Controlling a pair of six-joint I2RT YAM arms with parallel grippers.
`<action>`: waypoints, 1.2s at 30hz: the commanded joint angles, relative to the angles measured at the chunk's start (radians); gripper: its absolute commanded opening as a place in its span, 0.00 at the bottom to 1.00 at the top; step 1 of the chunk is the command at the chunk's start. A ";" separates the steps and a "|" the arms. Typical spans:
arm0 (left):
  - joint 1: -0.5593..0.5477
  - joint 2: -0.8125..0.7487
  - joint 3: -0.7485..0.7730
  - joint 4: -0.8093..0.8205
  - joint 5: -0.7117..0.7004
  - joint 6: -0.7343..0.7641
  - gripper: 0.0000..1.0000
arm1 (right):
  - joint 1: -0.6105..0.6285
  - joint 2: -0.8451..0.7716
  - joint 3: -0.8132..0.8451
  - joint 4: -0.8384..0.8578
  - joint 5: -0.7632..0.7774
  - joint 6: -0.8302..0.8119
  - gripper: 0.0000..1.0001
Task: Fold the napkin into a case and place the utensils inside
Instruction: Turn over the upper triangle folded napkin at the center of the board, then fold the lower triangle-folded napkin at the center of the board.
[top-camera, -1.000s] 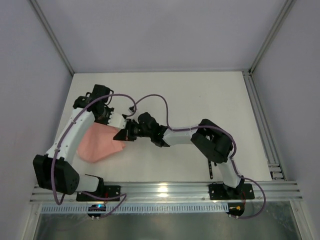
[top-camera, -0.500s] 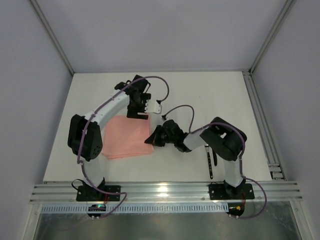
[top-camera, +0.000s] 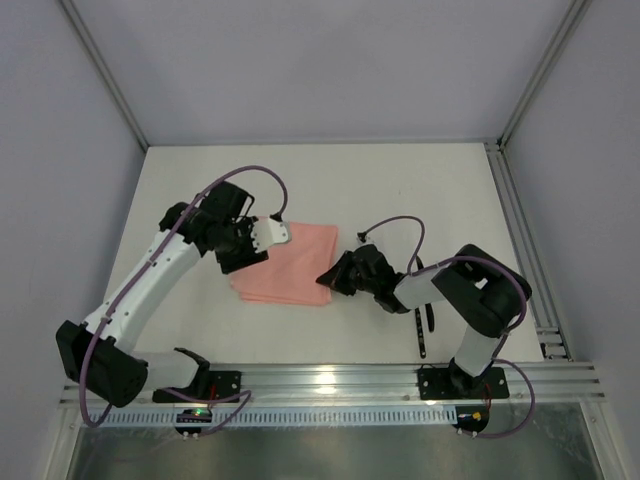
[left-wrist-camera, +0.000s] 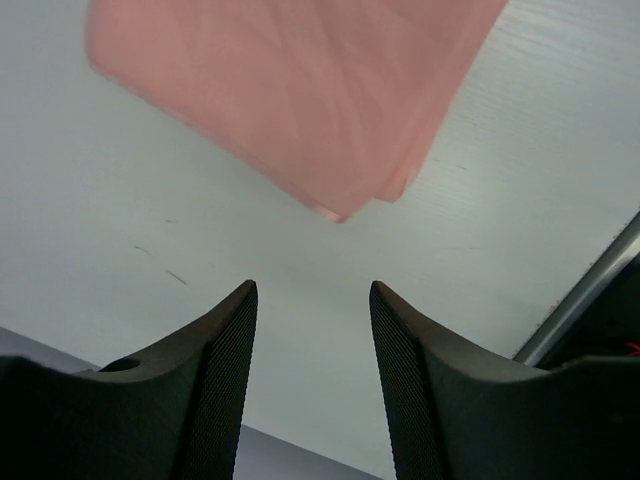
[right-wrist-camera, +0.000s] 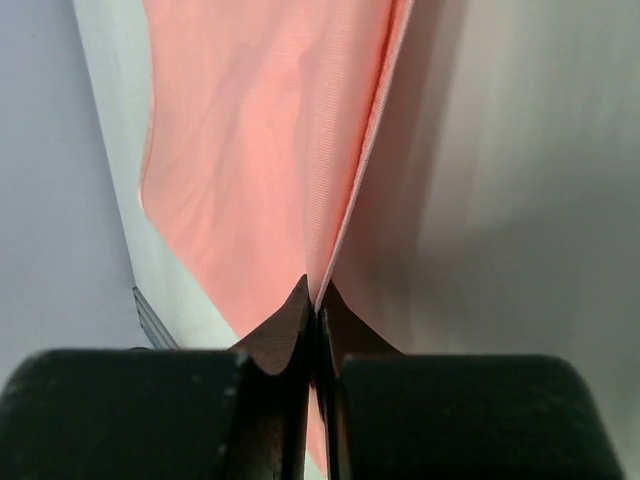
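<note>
Clamping tight with the right gripper (right-wrist-camera: 317, 292) on an edge of the folded napkin (top-camera: 290, 266), lying flat mid-frame in the top view. Hovering with the left gripper (left-wrist-camera: 312, 292) partly open and empty, near a napkin corner. Resting lower right on the table (top-camera: 400, 190), well apart: dark utensils (top-camera: 422, 340).

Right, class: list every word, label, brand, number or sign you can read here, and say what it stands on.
No text can be read in any view.
Napkin, table, left gripper, right gripper: no lettering shows.
Red mark at the right edge of the left wrist view: too blurred to read.
</note>
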 joint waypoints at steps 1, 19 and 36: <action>0.058 -0.070 -0.175 0.011 0.030 -0.114 0.51 | -0.027 -0.061 -0.021 -0.045 0.072 -0.020 0.12; 0.161 -0.141 -0.605 0.439 0.126 -0.240 0.48 | 0.151 -0.300 0.221 -0.699 0.198 -0.750 0.25; 0.146 -0.059 -0.711 0.663 0.103 -0.208 0.41 | 0.219 -0.117 0.343 -0.755 0.094 -0.982 0.30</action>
